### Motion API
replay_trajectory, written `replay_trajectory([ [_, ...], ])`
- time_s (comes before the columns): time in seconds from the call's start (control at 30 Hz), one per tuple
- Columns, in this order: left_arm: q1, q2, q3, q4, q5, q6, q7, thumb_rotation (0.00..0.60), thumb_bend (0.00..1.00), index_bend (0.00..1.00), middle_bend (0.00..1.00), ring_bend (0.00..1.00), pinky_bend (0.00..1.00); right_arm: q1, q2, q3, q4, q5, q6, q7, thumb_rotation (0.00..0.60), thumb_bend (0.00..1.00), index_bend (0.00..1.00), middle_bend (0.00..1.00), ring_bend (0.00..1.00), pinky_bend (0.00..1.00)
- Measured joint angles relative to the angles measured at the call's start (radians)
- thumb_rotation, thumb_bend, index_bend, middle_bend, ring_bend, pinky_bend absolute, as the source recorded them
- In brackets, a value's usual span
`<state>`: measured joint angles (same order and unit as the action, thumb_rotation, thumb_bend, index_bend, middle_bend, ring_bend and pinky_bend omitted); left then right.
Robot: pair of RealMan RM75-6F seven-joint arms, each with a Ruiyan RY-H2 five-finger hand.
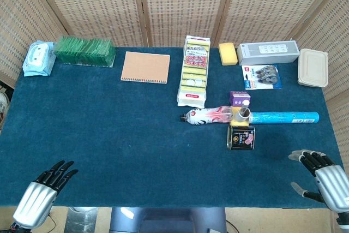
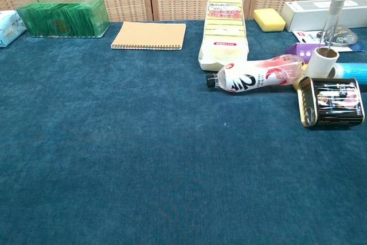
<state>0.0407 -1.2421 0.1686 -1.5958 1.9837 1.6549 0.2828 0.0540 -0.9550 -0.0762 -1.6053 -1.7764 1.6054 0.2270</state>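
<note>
The right hand (image 1: 322, 181) hovered with fingers spread and empty at the bench's (image 1: 109, 135) near right corner; the left hand (image 1: 43, 189), likewise spread, at the near left. The can (image 1: 241, 137), lying sideways toward the right edge, seemingly wanted a level, sideways reach.

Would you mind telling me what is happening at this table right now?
Neither hand is handling anything. The left hand and right hand rest open at the near edge of the blue table. Nearest the right hand are a black can on its side, a bottle lying flat and a blue tube. A notebook and a sponge pack lie further back.
</note>
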Motion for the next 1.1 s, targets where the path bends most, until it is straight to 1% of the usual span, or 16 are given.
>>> replay_trajectory([
  [0.37, 0.006, 0.001, 0.001, 0.003, 0.011, 0.015, -0.002, 0.600, 0.28, 0.22, 0.18, 0.16, 0.39, -0.009, 0.002, 0.001, 0.006, -0.004, 0.018, 0.018, 0.600, 0.25, 0.29, 0.30, 0.27, 0.24],
  [0.5, 0.005, -0.001, -0.002, 0.003, 0.008, 0.010, -0.003, 0.600, 0.28, 0.22, 0.18, 0.16, 0.39, -0.001, 0.001, 0.007, 0.007, 0.008, 0.000, 0.022, 0.600, 0.25, 0.29, 0.30, 0.27, 0.24],
  [0.67, 0.001, -0.004, -0.001, 0.001, 0.008, -0.006, 0.005, 0.600, 0.28, 0.22, 0.18, 0.16, 0.39, 0.021, -0.006, 0.023, 0.006, 0.050, -0.047, 0.033, 0.600, 0.25, 0.29, 0.30, 0.27, 0.25],
  [0.77, -0.001, -0.014, 0.001, 0.010, 0.020, -0.004, 0.002, 0.600, 0.28, 0.22, 0.18, 0.16, 0.38, 0.043, -0.020, 0.044, 0.004, 0.085, -0.081, 0.046, 0.600, 0.25, 0.29, 0.30, 0.27, 0.27],
  [0.9, -0.006, -0.038, -0.002, 0.025, 0.013, -0.027, 0.009, 0.600, 0.28, 0.22, 0.18, 0.16, 0.34, 0.076, -0.056, 0.085, 0.011, 0.147, -0.124, 0.078, 0.600, 0.25, 0.28, 0.30, 0.28, 0.28],
  [1.0, -0.012, -0.053, -0.002, 0.029, 0.006, -0.057, 0.021, 0.600, 0.28, 0.22, 0.18, 0.16, 0.34, 0.107, -0.105, 0.120, 0.033, 0.194, -0.157, 0.111, 0.600, 0.25, 0.27, 0.30, 0.28, 0.28],
  [1.1, -0.020, -0.072, 0.002, 0.033, 0.004, -0.089, 0.040, 0.600, 0.28, 0.22, 0.18, 0.16, 0.34, 0.140, -0.175, 0.151, 0.071, 0.227, -0.192, 0.146, 0.600, 0.25, 0.26, 0.30, 0.28, 0.29],
])
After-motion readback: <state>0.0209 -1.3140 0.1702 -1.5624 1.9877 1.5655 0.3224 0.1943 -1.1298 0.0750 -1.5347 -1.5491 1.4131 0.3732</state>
